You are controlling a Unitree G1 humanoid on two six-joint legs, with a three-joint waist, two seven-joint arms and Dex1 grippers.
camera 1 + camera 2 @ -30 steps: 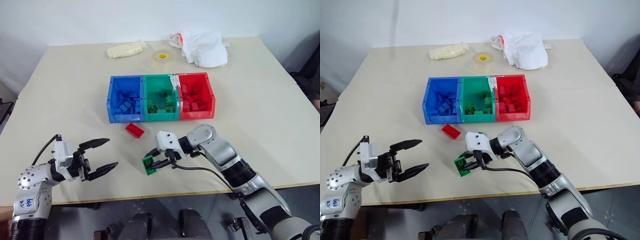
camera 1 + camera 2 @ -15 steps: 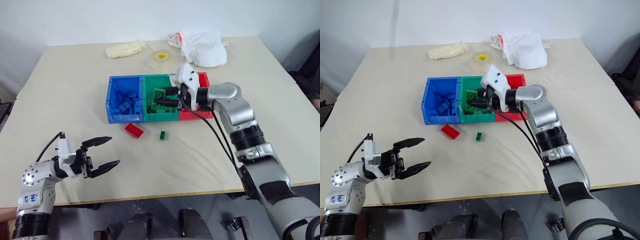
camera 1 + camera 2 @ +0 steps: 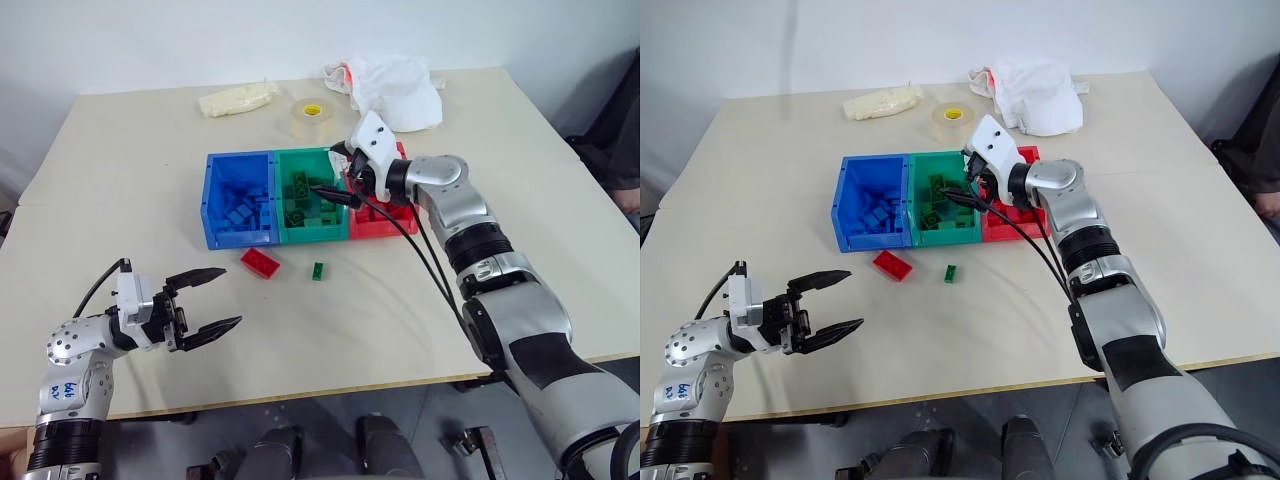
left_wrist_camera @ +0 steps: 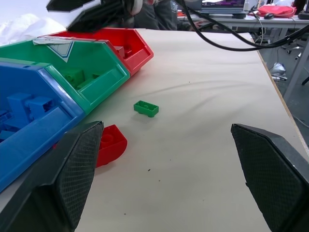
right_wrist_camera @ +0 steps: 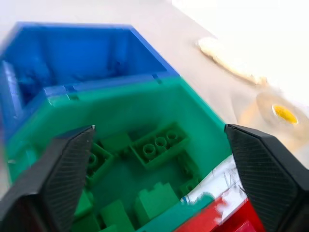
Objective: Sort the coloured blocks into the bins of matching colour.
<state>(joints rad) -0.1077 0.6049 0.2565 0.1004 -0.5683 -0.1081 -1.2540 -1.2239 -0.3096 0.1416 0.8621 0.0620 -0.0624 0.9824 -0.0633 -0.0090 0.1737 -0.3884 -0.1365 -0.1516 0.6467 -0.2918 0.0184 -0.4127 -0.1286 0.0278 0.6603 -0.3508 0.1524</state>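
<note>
Three joined bins stand mid-table: blue bin (image 3: 211,205), green bin (image 3: 281,200) and red bin (image 3: 393,217), each holding blocks of its own colour. My right gripper (image 3: 322,168) hovers open over the green bin with nothing between its fingers. Below it in the right wrist view lie green blocks (image 5: 157,145). On the table in front of the bins lie a red block (image 3: 260,262) and a small green block (image 3: 317,270). My left gripper (image 3: 230,296) stands open and empty near the table's front left, apart from both blocks.
Behind the bins stand a tape roll (image 3: 309,118), a crumpled white bag (image 3: 395,85) and a pale packet (image 3: 238,99). Black cables hang from my right wrist across the red bin. The table's front edge runs just below my left gripper.
My right gripper lifted a green block from the table's front to above the green bin, then opened and is empty. A small green block now lies by the red one. The left gripper stayed.
</note>
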